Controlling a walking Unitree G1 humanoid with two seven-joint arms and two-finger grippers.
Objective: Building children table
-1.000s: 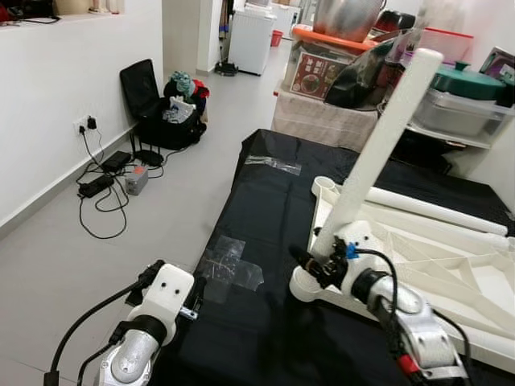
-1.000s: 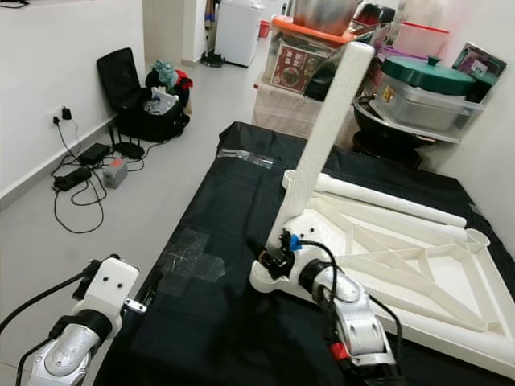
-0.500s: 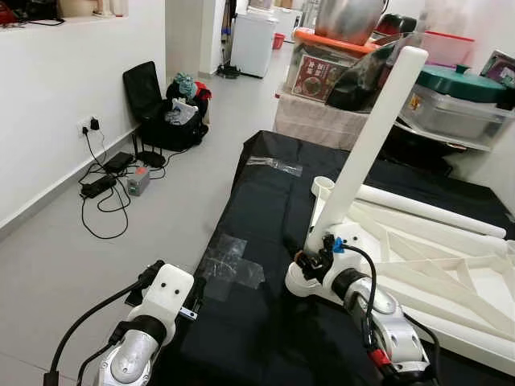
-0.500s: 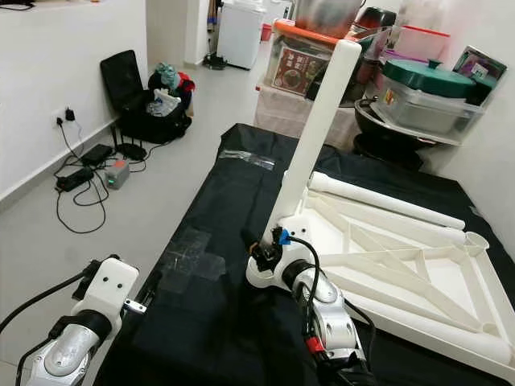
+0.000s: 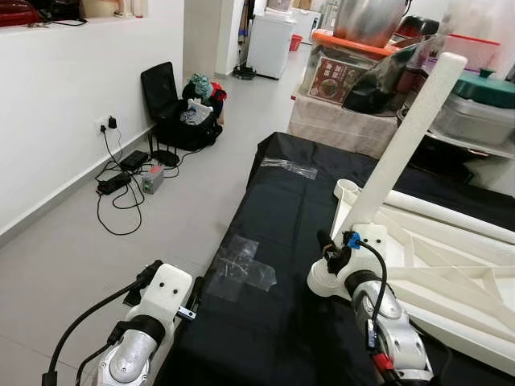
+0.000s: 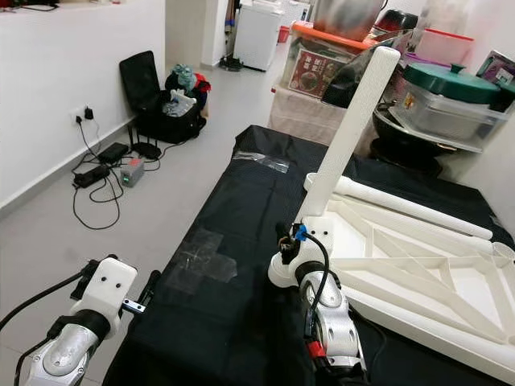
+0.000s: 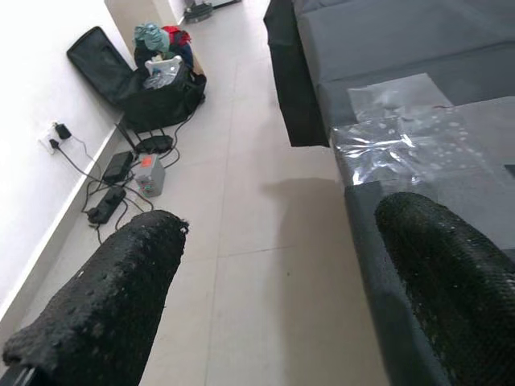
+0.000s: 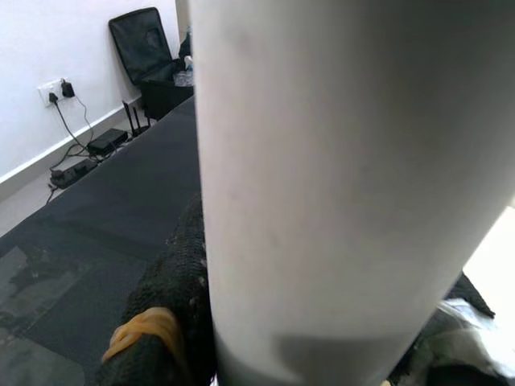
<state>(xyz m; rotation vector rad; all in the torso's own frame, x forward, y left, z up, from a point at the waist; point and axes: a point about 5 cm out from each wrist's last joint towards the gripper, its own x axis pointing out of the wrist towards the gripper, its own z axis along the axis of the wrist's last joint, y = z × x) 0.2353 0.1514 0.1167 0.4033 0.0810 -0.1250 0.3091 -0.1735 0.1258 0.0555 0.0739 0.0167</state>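
Observation:
A white children's table (image 6: 418, 265) lies upside down on a black cloth (image 5: 282, 209). One white round leg (image 5: 402, 141) stands in its near corner socket, leaning up and to the right. My right gripper (image 5: 331, 251) is shut on the base of this leg. In the right wrist view the leg (image 8: 346, 177) runs close past a black finger (image 8: 173, 297) that wears an orange band. A second white leg (image 5: 451, 215) lies flat along the table's far side. My left gripper (image 5: 170, 281) hangs open at the lower left, beside the cloth's edge, with nothing between its fingers (image 7: 105, 314).
Clear tape patches (image 5: 241, 265) stick to the cloth near its left edge. On the floor to the left lie cables with a power strip (image 5: 121, 181) and a black bag (image 5: 181, 121). Shelves with pots and boxes (image 5: 475, 104) stand behind the table.
The whole view has shifted slightly. My right forearm has swung in from the right to below the gripper, which stays on the leg's base. The left arm has not moved.

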